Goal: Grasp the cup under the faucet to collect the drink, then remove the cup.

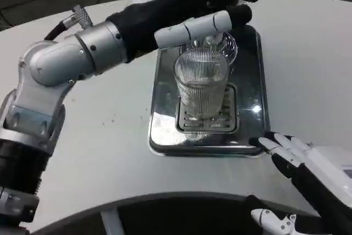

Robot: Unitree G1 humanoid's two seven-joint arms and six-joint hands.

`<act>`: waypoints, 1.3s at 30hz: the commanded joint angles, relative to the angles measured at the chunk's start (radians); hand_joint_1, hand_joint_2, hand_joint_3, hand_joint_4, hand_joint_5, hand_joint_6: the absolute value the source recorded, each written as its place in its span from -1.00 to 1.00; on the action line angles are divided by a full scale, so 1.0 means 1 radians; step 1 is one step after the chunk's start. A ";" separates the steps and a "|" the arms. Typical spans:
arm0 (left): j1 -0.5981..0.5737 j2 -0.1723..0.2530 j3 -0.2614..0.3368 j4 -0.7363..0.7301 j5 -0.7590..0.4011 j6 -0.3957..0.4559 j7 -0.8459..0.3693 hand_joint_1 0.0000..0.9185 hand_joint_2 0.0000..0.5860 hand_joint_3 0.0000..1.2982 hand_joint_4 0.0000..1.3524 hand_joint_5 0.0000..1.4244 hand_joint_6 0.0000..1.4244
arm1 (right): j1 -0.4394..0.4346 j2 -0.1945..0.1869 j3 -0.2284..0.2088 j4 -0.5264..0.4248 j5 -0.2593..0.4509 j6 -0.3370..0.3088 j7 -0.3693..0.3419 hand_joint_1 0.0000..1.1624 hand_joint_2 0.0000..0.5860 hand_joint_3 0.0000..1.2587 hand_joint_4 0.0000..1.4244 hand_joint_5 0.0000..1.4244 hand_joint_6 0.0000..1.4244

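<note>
I am reaching my left hand [206, 12] over the clear ribbed glass cup [201, 83]. The cup is standing on the slotted metal grate [228, 115] of the shiny silver drip tray [165, 136], and the tray is sitting on the white tabletop [110, 130]. I think the faucet is the rounded shiny part just behind the cup, but my hand is covering it, so I cannot be sure.

My left hand is holding nothing. Its fingers are stretched out long above the rim of the cup, and I cannot tell if they are touching the glass. My right hand [294, 160] is held up in the air near the front right corner of the tray, with its fingers spread apart and nothing in them.

I think I am at the pouring step, and I am not holding the cup. Next I need to use my left hand to make the drink pour into the cup.

The cup is standing straight up. Its long way is running up and down, and its open mouth is pointing up. I cannot tell if any drink is inside.
</note>
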 commanded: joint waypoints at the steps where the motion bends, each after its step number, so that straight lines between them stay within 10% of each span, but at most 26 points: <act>1: 0.035 0.015 -0.037 -0.003 0.032 -0.038 -0.046 -1.00 -0.60 -0.81 -0.92 -0.75 -0.77 | 0.001 0.003 0.009 -0.007 0.002 0.008 -0.012 -0.45 0.35 -0.87 -1.00 -1.00 -1.00; 17: 0.035 0.021 -0.056 0.025 0.061 -0.091 -0.038 -1.00 -0.59 -0.83 -0.94 -0.79 -0.80 | -0.007 0.010 0.010 0.003 0.025 0.048 -0.027 -0.45 0.35 -0.87 -1.00 -1.00 -1.00; 39: 0.015 0.025 -0.087 0.089 0.108 -0.161 -0.008 -1.00 -0.58 -0.84 -0.98 -0.84 -0.82 | -0.081 0.090 -0.071 0.093 0.516 0.206 -0.200 -0.08 0.00 -1.00 -1.00 -0.98 -0.98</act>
